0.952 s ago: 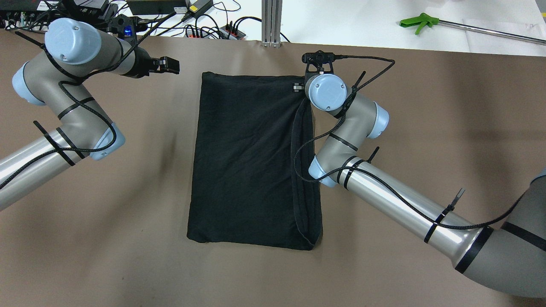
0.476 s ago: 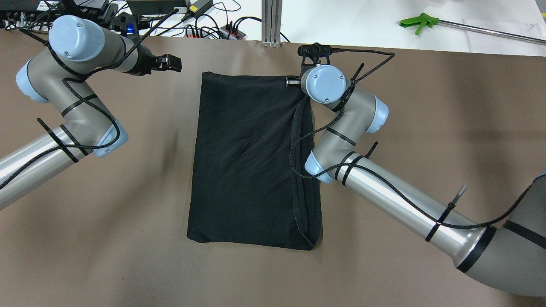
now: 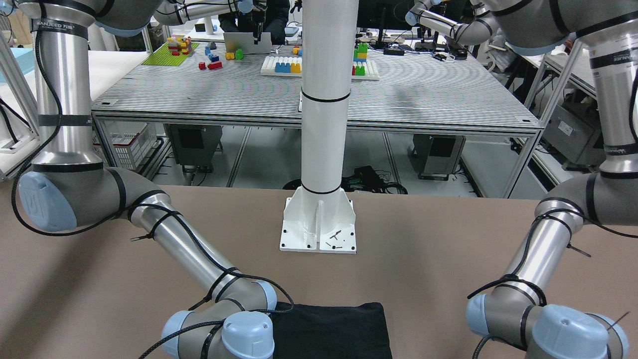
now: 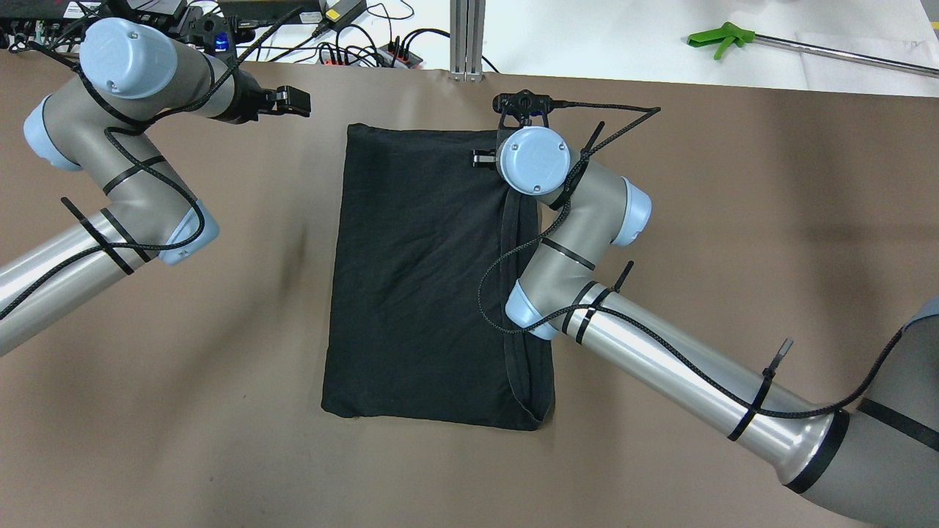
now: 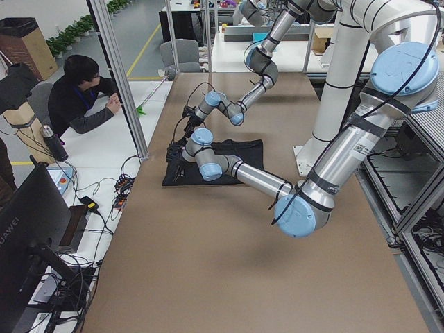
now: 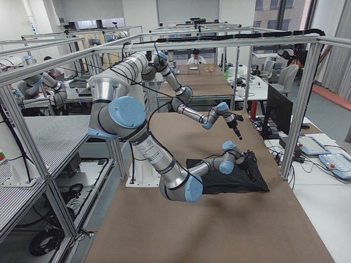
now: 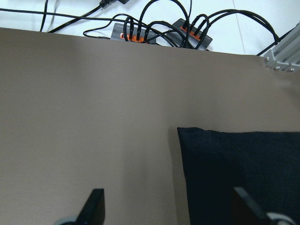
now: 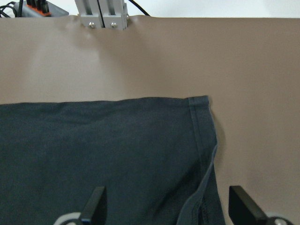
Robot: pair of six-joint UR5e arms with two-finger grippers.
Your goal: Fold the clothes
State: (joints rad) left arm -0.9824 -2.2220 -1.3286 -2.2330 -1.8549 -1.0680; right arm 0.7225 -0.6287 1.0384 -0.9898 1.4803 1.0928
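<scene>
lying folded on the table, the clothes form a rectangle. right gripper hangs spread over a far corner; left gripper, also spread, is off it.

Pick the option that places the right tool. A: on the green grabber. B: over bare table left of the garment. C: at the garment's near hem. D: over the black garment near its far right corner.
D: the overhead view shows the right tool above the black garment by its far right corner, and its wrist camera shows that corner.
</scene>
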